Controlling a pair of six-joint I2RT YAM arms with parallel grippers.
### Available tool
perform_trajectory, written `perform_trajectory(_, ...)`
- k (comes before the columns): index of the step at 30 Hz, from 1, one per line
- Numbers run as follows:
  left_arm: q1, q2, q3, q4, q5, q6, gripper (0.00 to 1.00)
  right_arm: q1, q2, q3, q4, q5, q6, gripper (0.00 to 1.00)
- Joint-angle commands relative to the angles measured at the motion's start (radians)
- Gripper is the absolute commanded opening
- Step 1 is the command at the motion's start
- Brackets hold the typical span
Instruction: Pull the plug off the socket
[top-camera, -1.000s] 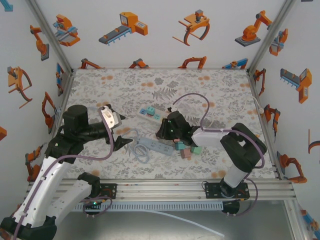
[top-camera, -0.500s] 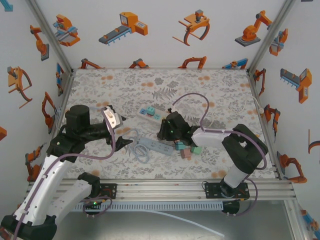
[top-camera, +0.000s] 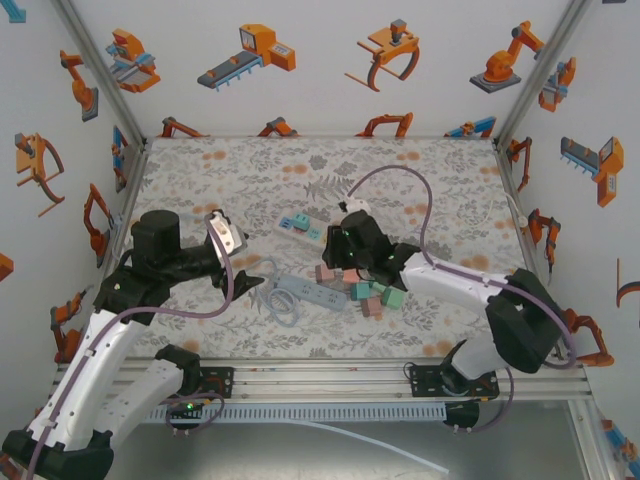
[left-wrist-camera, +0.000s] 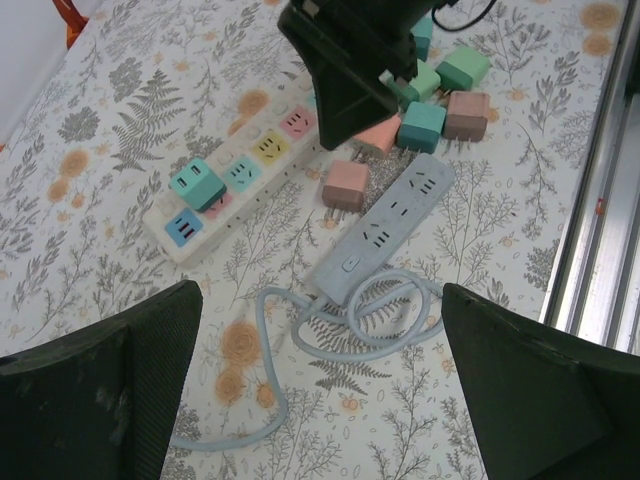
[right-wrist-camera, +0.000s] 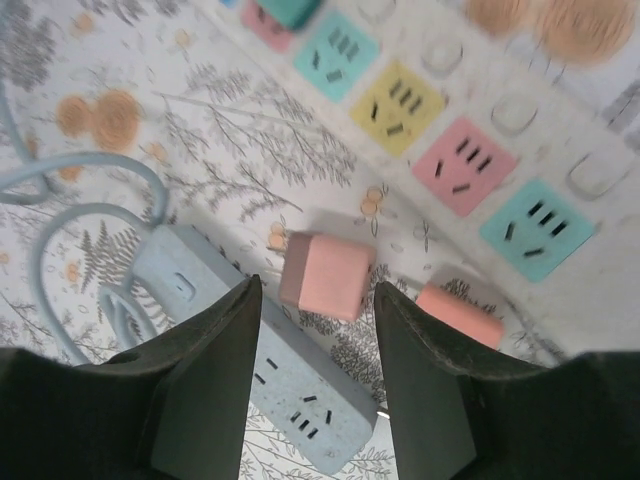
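Likely the teal plug (left-wrist-camera: 197, 185), seated near the left end of the socket strip (left-wrist-camera: 262, 150), is light, rigid and smooth; pinch its flat sides. Left of the strip, the left gripper (left-wrist-camera: 320, 330) gapes wide, empty. By the strip's right end, the right gripper (right-wrist-camera: 318, 290) stands partly open over a loose pink plug (right-wrist-camera: 325, 277), gripping nothing.

The right gripper (right-wrist-camera: 318, 292) is opening its fingers (right-wrist-camera: 200, 380) a little and sliding a bit toward the far edge of the tabletop (top-camera: 250, 170). The pink plug (right-wrist-camera: 325, 275) is no longer being squeezed. It seems to be lying loose well below the fingers, just beside the blue power strip (right-wrist-camera: 270, 350). The right arm (top-camera: 520, 325) is swinging its elbow out toward the right edge.
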Motion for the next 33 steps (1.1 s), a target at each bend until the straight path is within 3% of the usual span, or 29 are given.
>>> perform_trajectory(1,-0.001,-0.008,-0.01,0.016,-0.011,-0.018,0.97,0.006,-0.088,0.053,0.002,0.08,-0.181,0.48)
perform_trajectory(8,-0.001,-0.008,-0.019,0.064,-0.064,-0.055,0.97,0.006,-0.165,0.037,0.235,0.066,-0.571,0.49)
perform_trajectory(11,-0.001,0.0,-0.037,0.142,-0.159,-0.132,0.97,0.006,-0.15,0.047,0.317,0.058,-0.732,0.51)
perform_trajectory(16,-0.001,0.031,-0.073,0.299,-0.332,-0.333,0.97,0.006,-0.059,0.132,0.29,0.011,-0.92,0.54)
perform_trajectory(22,0.011,0.135,-0.023,0.365,-0.552,-0.525,0.97,-0.007,0.123,0.382,-0.036,-0.189,-0.971,0.59)
perform_trajectory(26,0.061,0.286,0.088,0.317,-0.67,-0.703,0.97,-0.013,0.261,0.567,-0.215,-0.216,-0.931,0.63)
perform_trajectory(29,0.107,0.425,0.194,0.244,-0.683,-0.837,0.97,-0.023,0.375,0.74,-0.382,-0.223,-0.908,0.64)
perform_trajectory(33,0.17,0.592,0.293,0.197,-0.606,-1.007,0.97,-0.035,0.514,0.93,-0.553,-0.222,-0.896,0.63)
